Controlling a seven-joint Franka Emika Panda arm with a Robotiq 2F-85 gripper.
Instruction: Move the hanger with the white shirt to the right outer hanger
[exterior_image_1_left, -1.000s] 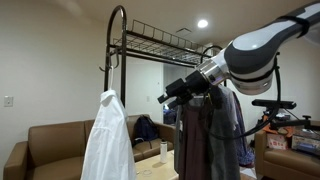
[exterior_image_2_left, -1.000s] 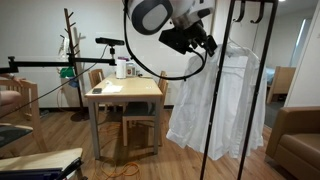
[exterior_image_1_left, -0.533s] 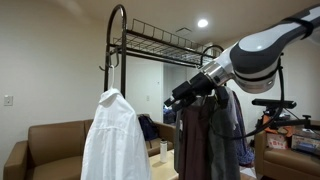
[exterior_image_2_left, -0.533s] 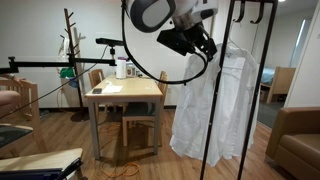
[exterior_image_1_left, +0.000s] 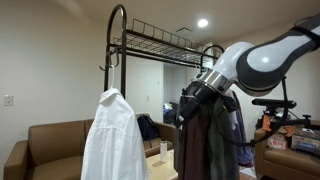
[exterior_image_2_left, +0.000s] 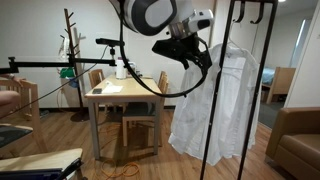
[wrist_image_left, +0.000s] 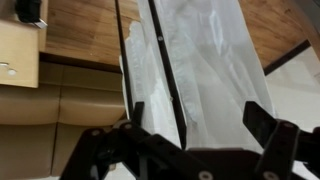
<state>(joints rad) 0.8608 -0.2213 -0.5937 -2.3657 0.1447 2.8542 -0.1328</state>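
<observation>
The white shirt (exterior_image_1_left: 108, 140) hangs on its hanger at the outer end of the black clothes rack (exterior_image_1_left: 118, 40). It also shows in an exterior view (exterior_image_2_left: 222, 100) behind the rack's post (exterior_image_2_left: 270, 70). My gripper (exterior_image_1_left: 188, 100) is open and empty, clear of the shirt, close to the dark clothes. In an exterior view my gripper (exterior_image_2_left: 196, 56) sits beside the shirt's shoulder. In the wrist view the open jaws (wrist_image_left: 200, 122) frame the white shirt (wrist_image_left: 210, 70) and a black rack bar (wrist_image_left: 165, 70). The hanger's hook shows above the collar.
Dark garments (exterior_image_1_left: 210, 140) hang on the rack's other end. A brown sofa (exterior_image_1_left: 50, 140) stands behind. A wooden table (exterior_image_2_left: 125, 92) with a jug and chairs stands near the arm. A coat stand (exterior_image_2_left: 70, 40) is by the wall.
My arm has pulled back from the white shirt toward the dark clothes and turned. The shirt has swung slightly and now hangs still.
</observation>
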